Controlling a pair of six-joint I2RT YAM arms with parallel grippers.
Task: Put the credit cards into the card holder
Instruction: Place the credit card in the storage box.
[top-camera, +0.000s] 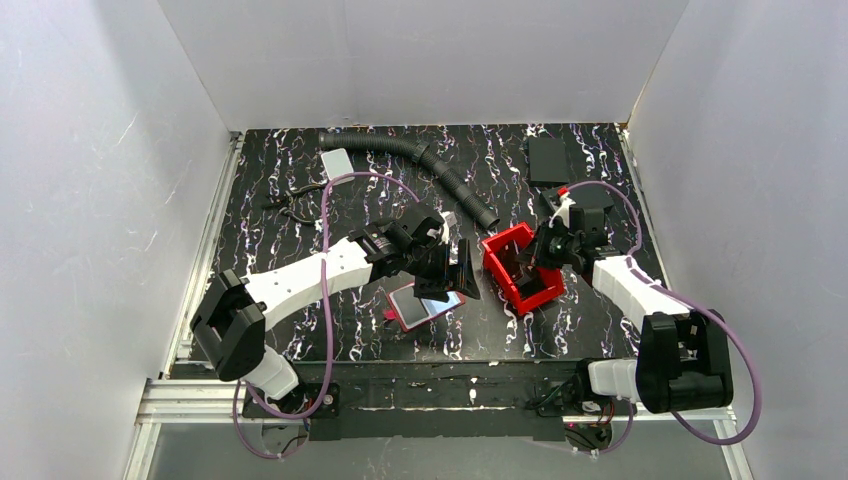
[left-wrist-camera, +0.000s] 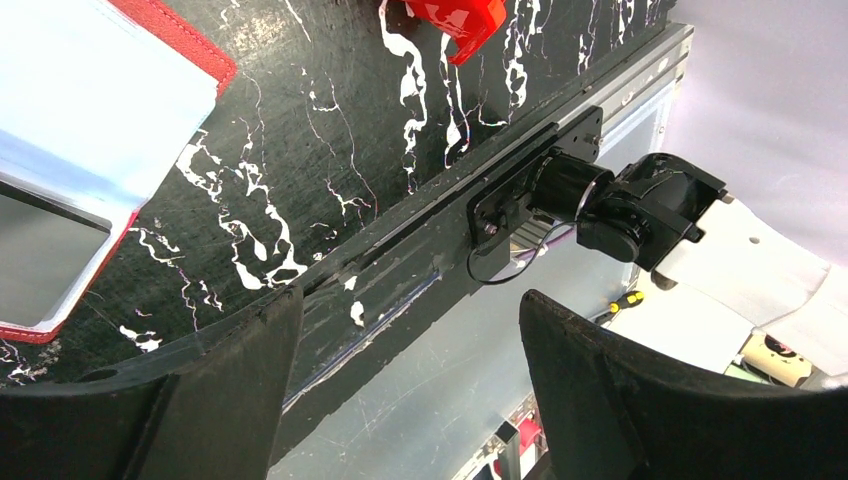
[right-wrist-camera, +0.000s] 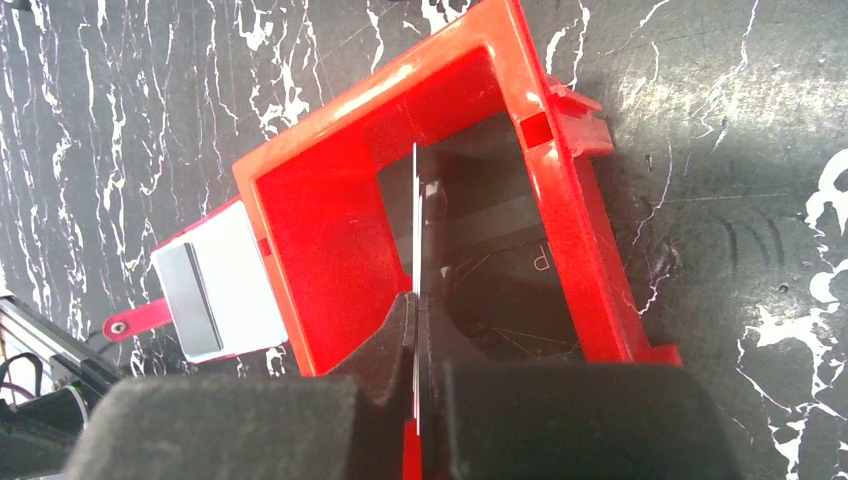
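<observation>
Right gripper (right-wrist-camera: 415, 300) was pressed together on a credit card (right-wrist-camera: 415, 220), seen edge-on as a thin white line between the fingers; the card stood upright inside the red plastic bin (right-wrist-camera: 350, 130), over its dark floor; could not tell if its lower edge touched the floor. In the top view the right gripper (top-camera: 537, 262) sat down into the bin (top-camera: 505, 245), right of table centre.

Left gripper (top-camera: 455, 272) had its jaws spread wide with nothing between them; it hung over the right end of the card holder (top-camera: 400, 318), tilted toward the table's near edge; left wrist view showed both black fingers (left-wrist-camera: 240, 390) well apart, framing the near rail.

Card holder lay flat on the black marbled table (top-camera: 520, 200), just left of the bin, not touching it; its clasp tab (right-wrist-camera: 135, 320) stuck out on the side away from the bin. A pale blue panel (left-wrist-camera: 90, 100) with a grey window lay on top; card or pocket, could not tell.

A grey-white card (top-camera: 337, 162) lay flat at the far left, just beside the end of a black corrugated hose (top-camera: 440, 170); a black slab (top-camera: 548, 158) lay at the far right, right up against another black box.
</observation>
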